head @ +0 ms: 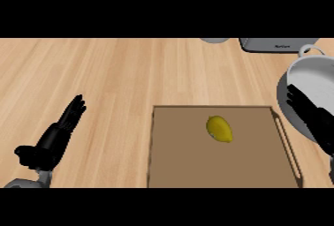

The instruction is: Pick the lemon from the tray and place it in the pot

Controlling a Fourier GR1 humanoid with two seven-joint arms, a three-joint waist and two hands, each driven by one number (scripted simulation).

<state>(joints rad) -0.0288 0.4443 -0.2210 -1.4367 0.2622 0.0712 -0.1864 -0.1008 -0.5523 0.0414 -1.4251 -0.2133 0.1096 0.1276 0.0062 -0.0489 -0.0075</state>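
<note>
Lemon [220,129] lay untouched on the brown tray [176,172], the white pot [320,84] waited at right, and both left hand [55,139] and right hand [312,115] had straight fingers holding nothing, so picking and placing remained.

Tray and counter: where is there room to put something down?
The widest bare patch is the wooden counter between the left hand and the tray. On the tray, there is room below and to the left of the lemon. It is crowded on the right, where the right hand overlaps the pot.
</note>
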